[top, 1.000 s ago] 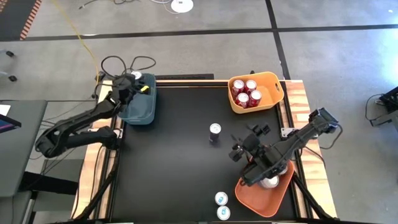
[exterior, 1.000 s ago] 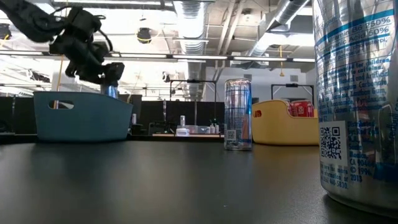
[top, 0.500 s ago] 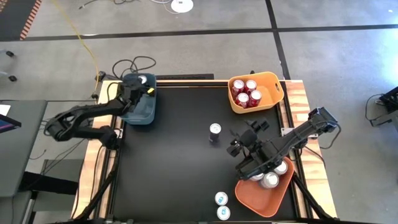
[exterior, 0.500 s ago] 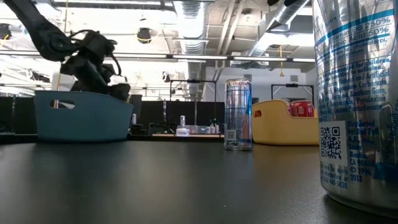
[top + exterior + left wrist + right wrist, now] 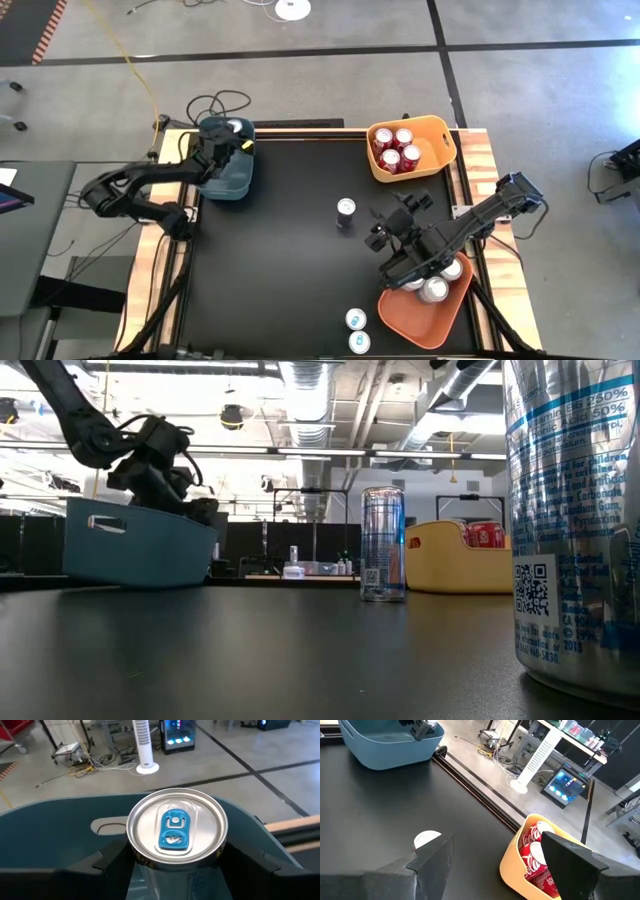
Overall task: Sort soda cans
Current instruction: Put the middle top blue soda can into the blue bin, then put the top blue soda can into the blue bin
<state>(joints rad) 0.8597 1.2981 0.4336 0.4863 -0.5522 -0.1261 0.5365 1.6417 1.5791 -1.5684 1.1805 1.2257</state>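
My left gripper (image 5: 176, 857) is down in the blue bin (image 5: 222, 172) at the table's far left corner, shut on a can with a silver top and blue tab (image 5: 176, 827). My right gripper (image 5: 495, 855) hangs open over the table's right half (image 5: 388, 232), touching nothing. A silver can (image 5: 345, 208) stands upright alone mid-table, a little to that gripper's far left. Several red cans (image 5: 397, 148) stand in the yellow bin (image 5: 440, 128). Silver cans (image 5: 432, 290) sit in the orange bin (image 5: 425, 325). Two more cans (image 5: 357, 330) stand at the near edge. My left gripper pinches the can between its two fingers (image 5: 115, 860), one on each side of the can's upper wall just under the top rim (image 5: 145, 862). The can stands upright inside the blue bin. The bin wall hides whether its base rests on the bin floor.
The blue bin (image 5: 135, 545) sits tipped in the low view, its one end raised. One near-edge can (image 5: 580, 520) fills the low view's right side. Bare black tabletop lies between the blue bin and the lone silver can (image 5: 382, 545). Cables lie on the floor behind the table.
My left gripper has come down from above the blue bin into it, carrying the can along, and the bin now sits tipped. My right arm has swung slightly toward the far edge, uncovering the silver cans in the orange bin.
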